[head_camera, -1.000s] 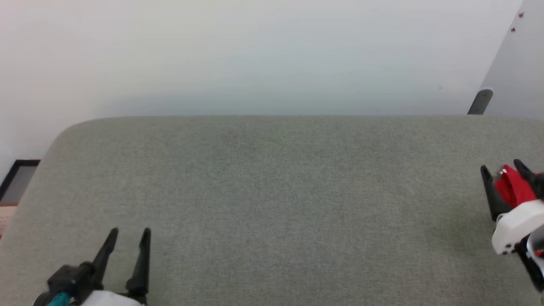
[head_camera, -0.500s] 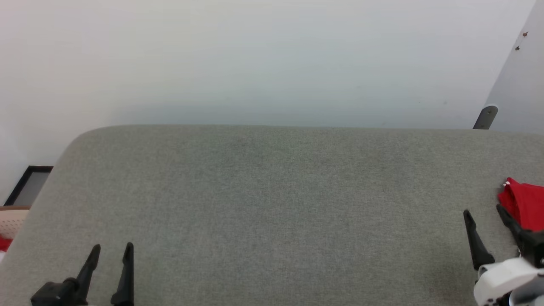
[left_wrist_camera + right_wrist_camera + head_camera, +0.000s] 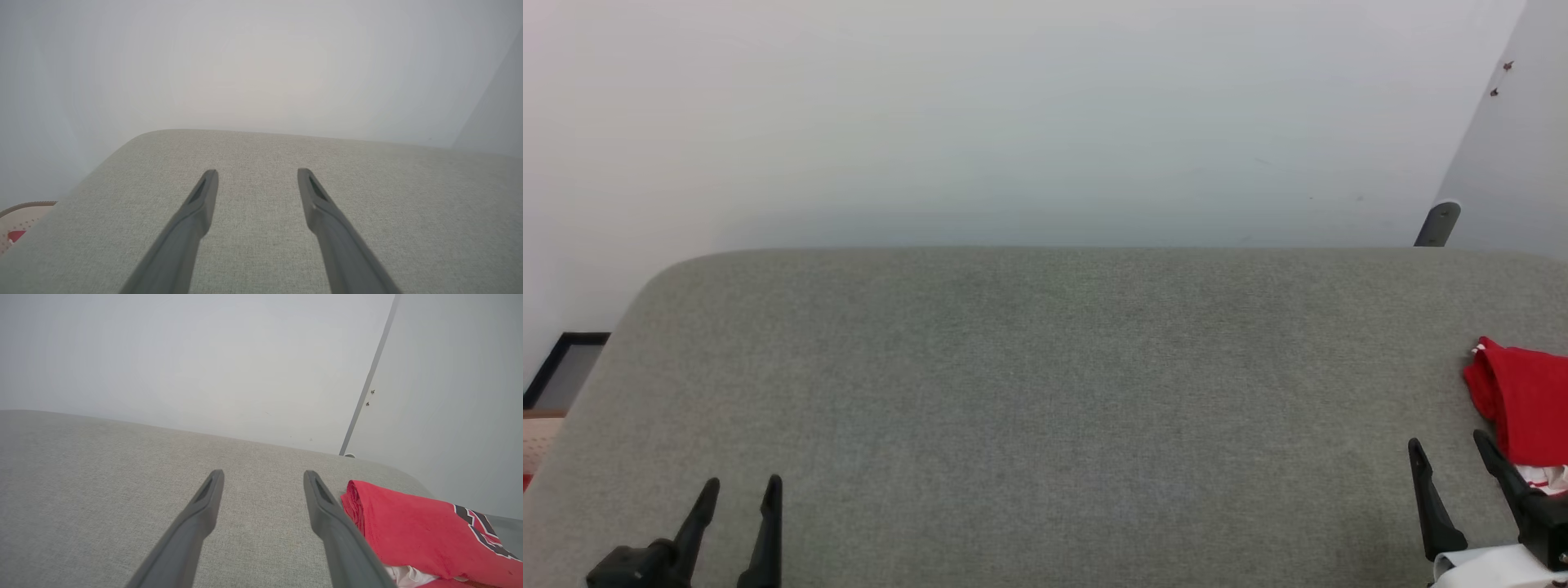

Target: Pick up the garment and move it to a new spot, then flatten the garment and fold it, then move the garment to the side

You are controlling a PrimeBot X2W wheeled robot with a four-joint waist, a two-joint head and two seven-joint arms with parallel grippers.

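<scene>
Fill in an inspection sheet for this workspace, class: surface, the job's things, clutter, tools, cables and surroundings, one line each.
Surface: grey fabric top, flat, with a rounded far left corner.
Job's things: garment, red, folded into a bundle at the surface's right edge, with some white showing beneath.
Clutter: nothing seen.
Tools: left tool open, holding nothing, over bare fabric; right tool open, holding nothing, just left of the garment.
Cables: nothing seen.
Surroundings: pale wall behind; dark frame low at left; grey post at far right.

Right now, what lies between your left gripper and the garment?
Head view: bare grey fabric surface stretches from the left gripper, then the open right gripper stands beside the garment.
</scene>
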